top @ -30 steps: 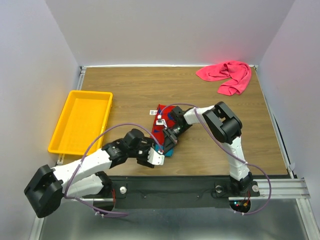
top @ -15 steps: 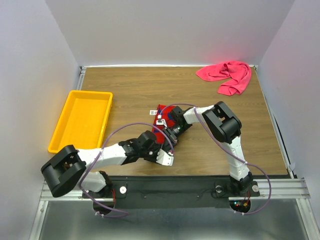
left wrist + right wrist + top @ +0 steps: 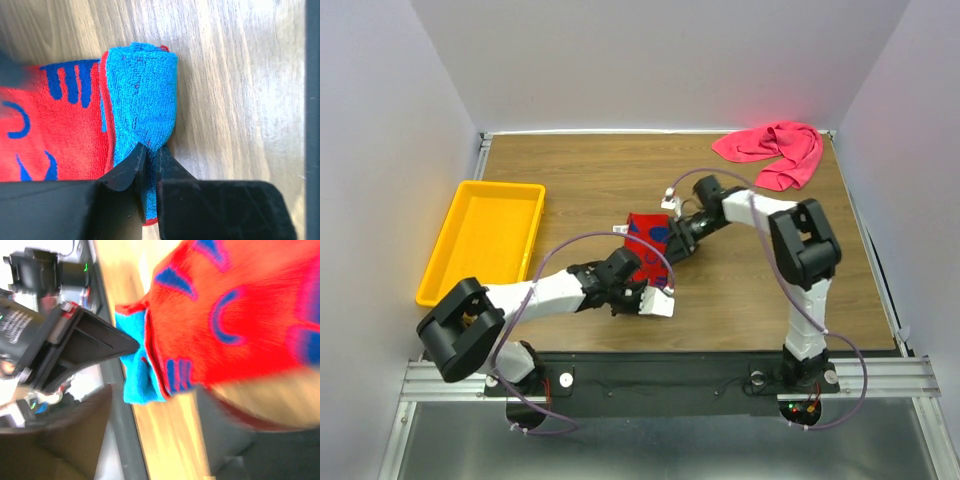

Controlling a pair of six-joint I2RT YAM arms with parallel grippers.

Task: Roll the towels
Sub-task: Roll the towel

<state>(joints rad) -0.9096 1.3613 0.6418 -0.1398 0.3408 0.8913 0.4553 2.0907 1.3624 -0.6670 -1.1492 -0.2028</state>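
Step in hand looks like starting the roll on the patterned towel [image 3: 646,250], which is lying mid-tabletop. Left pincer [image 3: 148,150] is nipping its teal near fold, jaws almost closed. Right pincer [image 3: 677,246] is sitting at the towel's far-right edge; it's wide open and doesn't have hold. Next move is likely turning that fold over evenly toward far. Pink towel [image 3: 775,150] is lying crumpled far right, unrolled. White tag [image 3: 619,229] is too small to read.

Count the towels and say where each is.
2. The patterned towel lies mid-table, pinched by the left hand; the pink towel sits bunched at the far right corner.
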